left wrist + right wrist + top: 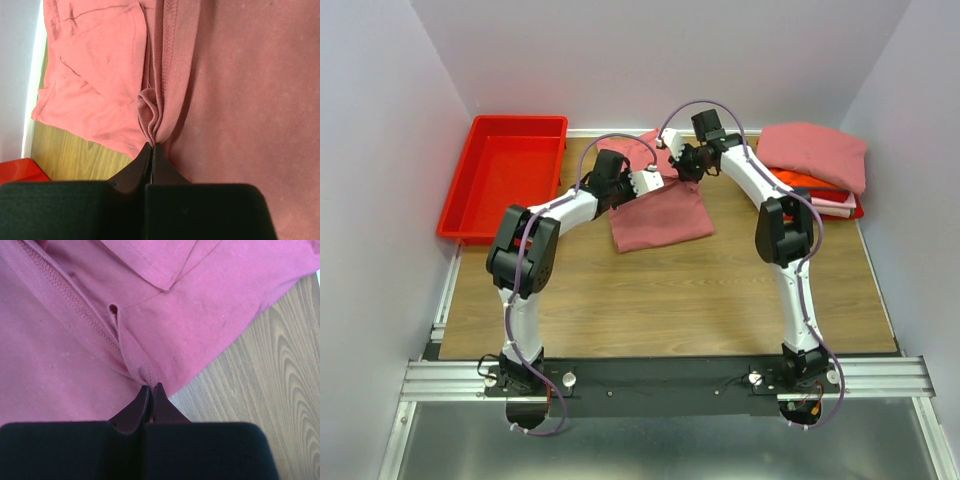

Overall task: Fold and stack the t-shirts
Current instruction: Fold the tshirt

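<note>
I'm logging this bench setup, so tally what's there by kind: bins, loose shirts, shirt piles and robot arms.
Red bin: 1
Loose pink shirt, pinched in the shut jaws of both arms: 1
Pile of folded shirts: 1, layers not countable
Robot arms: 2, left arm and right arm
Total: 5

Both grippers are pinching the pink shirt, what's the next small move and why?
Probably open both grippers to let the shirt go. The left gripper and right gripper each pinch a bunched hem edge of the t-shirt lying on the table, so opening them should release that edge.
</note>
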`<state>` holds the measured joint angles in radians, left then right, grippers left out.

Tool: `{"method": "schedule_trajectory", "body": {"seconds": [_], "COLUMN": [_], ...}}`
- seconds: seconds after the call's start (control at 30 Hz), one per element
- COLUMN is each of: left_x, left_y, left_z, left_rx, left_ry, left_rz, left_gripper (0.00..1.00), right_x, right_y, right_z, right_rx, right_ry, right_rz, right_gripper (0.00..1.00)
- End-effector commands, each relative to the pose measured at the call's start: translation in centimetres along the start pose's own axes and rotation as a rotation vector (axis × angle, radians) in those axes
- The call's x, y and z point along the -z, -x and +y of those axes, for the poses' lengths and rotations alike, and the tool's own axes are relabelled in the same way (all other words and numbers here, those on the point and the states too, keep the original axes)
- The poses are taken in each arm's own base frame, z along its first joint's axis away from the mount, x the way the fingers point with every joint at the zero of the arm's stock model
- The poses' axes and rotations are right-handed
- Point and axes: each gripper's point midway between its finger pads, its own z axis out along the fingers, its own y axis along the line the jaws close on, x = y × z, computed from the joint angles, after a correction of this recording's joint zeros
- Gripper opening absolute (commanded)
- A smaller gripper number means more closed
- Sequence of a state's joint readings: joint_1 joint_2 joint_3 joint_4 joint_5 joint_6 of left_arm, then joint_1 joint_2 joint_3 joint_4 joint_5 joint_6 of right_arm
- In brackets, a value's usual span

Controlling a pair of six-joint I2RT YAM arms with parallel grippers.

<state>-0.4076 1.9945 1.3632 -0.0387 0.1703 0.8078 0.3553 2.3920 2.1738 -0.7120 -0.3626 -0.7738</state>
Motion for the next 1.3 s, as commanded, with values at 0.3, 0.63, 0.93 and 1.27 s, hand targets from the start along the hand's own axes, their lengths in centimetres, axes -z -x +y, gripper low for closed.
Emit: {"method": "schedule_trajectory", "body": {"seconds": [0.3,0.63,0.93,1.27], "left_x": [4.0,17.1,23.5,21.7], "left_y": [1.3,4.9,6.1,3.2], "left_z": [9.1,10.9,4.5,-4.7], "left_rx": [0.156,0.382,0.321,-0.012], "left_ry": [0.423,0.628,0.508,0.333], "left_rz": [0.017,-0.153,-0.352,-0.275], "left_gripper": [0.72,0.76,0.76,0.80], "right_x": [0.9,9.3,13.8,12.9], "right_y": [1.2,3.3,-1.6,-5.3], "right_z": [-5.9,1.1,13.1,16.4], "right_rx": [-0.172,-0.231,-0.023,0.012], "right_ry": [-0.265,-0.022,0.192,0.255], "right_rz": [-0.019,-0.203,-0.233,-0.188], "right_gripper": [0.75,0.75,0.96,1.00]}}
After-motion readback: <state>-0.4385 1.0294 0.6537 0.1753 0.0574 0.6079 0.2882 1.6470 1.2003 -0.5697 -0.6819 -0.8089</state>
